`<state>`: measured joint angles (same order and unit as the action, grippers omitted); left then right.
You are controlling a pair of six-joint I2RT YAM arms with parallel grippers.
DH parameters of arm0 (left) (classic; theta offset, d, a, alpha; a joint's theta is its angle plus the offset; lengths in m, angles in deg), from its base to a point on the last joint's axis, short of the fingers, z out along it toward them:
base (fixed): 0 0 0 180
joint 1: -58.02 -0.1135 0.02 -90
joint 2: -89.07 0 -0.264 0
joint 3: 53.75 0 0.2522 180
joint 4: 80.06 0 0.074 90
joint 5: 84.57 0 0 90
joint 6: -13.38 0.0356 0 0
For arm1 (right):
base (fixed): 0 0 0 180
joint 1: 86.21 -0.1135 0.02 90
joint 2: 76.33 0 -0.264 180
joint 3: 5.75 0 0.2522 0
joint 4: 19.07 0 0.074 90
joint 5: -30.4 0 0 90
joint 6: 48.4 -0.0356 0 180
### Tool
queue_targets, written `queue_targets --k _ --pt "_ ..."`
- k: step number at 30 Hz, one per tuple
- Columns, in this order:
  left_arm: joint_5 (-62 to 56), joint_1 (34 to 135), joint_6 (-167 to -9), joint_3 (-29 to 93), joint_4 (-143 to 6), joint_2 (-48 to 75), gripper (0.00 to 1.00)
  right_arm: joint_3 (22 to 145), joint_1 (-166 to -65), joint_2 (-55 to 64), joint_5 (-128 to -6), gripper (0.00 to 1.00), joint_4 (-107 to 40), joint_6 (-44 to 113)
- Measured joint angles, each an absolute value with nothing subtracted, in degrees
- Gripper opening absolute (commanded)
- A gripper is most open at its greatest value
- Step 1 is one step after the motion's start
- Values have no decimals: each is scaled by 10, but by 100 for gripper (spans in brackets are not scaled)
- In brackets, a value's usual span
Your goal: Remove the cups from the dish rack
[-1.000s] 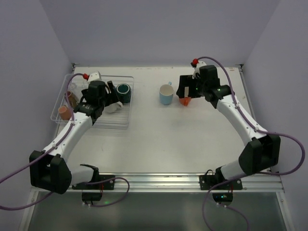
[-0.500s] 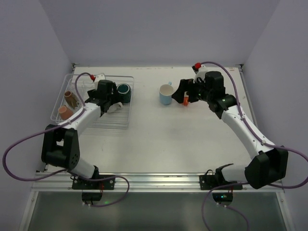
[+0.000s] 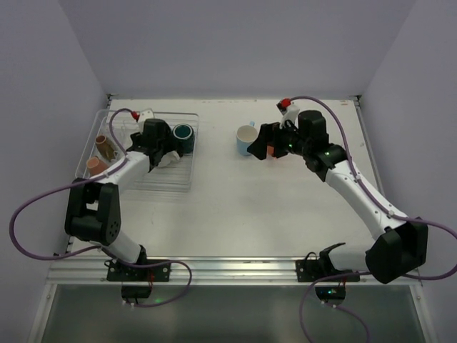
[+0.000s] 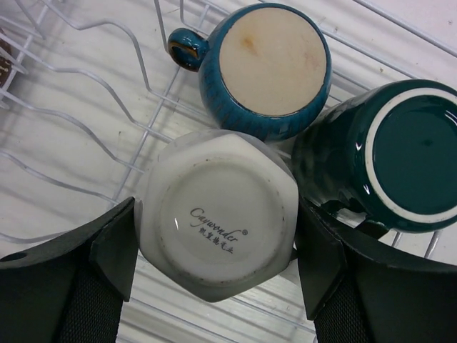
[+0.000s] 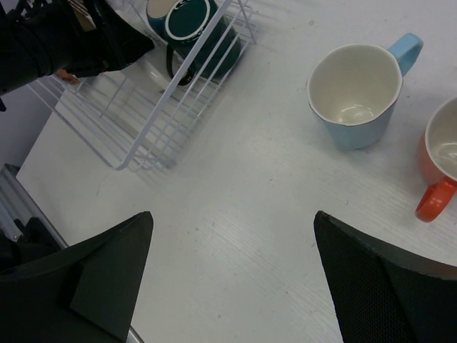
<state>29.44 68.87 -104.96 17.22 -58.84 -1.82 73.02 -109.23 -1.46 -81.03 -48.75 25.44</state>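
The rack (image 3: 175, 182) holds an upturned white cup (image 4: 218, 214), a teal cup (image 4: 268, 68), a dark teal cup (image 4: 389, 153), a pink cup (image 3: 93, 166) and a brown cup (image 3: 105, 146). A blue cup (image 5: 355, 96) and an orange cup (image 5: 443, 161) stand on the table (image 3: 235, 207). The left gripper (image 4: 218, 246) has a jaw on each side of the white cup, perhaps touching it. The right gripper (image 5: 232, 236) gapes empty.
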Motion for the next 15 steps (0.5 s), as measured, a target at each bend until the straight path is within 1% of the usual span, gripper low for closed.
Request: queue_targets --k 1,2,6,10,15 --pt "295 689 -1050 169 -590 -15 39 727 -1095 -18 -812 96 -486 252" --pt "294 688 -1051 163 -591 -9 31 723 -1099 -23 -813 96 -483 250" --pt "288 687 -1057 119 -587 43 17 709 -1124 -46 -817 96 -466 235" --pt "282 687 -1061 83 -576 112 8 693 -1154 -67 -822 95 -431 209" --pt "273 687 -1061 66 -577 178 4 676 -1183 -74 -833 95 -374 167"
